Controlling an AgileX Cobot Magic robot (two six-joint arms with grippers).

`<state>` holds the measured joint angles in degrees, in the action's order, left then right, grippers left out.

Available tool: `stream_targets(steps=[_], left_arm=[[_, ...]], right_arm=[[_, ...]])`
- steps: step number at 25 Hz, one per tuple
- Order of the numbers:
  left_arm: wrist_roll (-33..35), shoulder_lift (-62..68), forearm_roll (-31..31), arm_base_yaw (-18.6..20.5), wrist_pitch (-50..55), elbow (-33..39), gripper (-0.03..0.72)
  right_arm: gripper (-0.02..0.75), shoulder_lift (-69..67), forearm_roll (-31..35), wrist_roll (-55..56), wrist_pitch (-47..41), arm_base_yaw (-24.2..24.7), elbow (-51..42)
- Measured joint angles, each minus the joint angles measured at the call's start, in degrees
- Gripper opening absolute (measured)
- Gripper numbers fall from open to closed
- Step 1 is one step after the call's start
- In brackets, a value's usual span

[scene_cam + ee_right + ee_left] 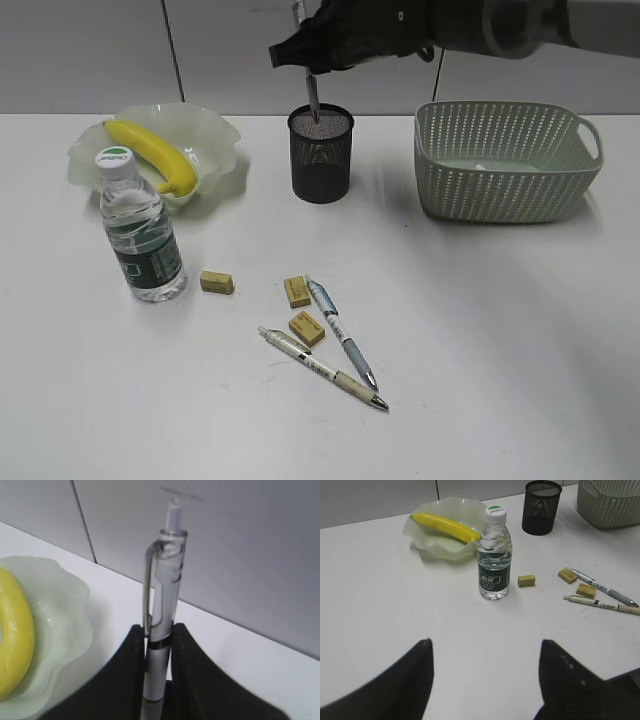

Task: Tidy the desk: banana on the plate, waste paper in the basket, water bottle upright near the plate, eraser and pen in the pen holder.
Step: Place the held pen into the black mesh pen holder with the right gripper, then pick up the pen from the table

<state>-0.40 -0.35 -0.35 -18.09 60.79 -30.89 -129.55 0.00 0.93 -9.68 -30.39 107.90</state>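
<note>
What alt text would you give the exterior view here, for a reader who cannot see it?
The right gripper holds a pen upright over the black mesh pen holder at the back of a white desk. A banana lies on the green plate behind an upright water bottle; three erasers and two pens remain on the desk, with a basket at right.

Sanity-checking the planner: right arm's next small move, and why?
Probably lower a little and open. The right gripper is shut on a pen, held upright with its lower end over the pen holder; I can't tell how deep it already sits.
</note>
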Motion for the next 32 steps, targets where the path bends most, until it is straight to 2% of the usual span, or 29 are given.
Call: stream_targets(steps=[11, 12, 15, 18, 24, 30, 32], left_arm=[[0.0, 0.0, 0.0, 0.0, 0.0, 0.0, 0.491], [0.0, 0.0, 0.0, 0.0, 0.0, 0.0, 0.49], [0.0, 0.0, 0.0, 0.0, 0.0, 0.0, 0.49], [0.0, 0.0, 0.0, 0.0, 0.0, 0.0, 0.489], [0.0, 0.0, 0.0, 0.0, 0.0, 0.0, 0.489], [0.0, 0.0, 0.0, 0.0, 0.0, 0.0, 0.482], [0.0, 0.0, 0.0, 0.0, 0.0, 0.0, 0.478]], right_arm=[[0.149, -3.85, 0.0, 0.02, -0.53, 0.0, -0.04], [0.173, -3.85, 0.0, 0.02, -0.53, 0.0, -0.04], [0.34, -3.69, 0.0, 0.02, -1.8, 0.0, -0.04], [0.46, -2.69, 0.0, 0.02, -5.09, 0.0, -0.04], [0.5, 4.76, 0.0, 0.02, -21.09, 0.0, -0.04], [0.5, 15.92, -0.78, -0.12, -45.09, 0.0, -0.04], [0.5, 19.41, -1.99, -0.41, -50.73, 0.0, -0.43]])
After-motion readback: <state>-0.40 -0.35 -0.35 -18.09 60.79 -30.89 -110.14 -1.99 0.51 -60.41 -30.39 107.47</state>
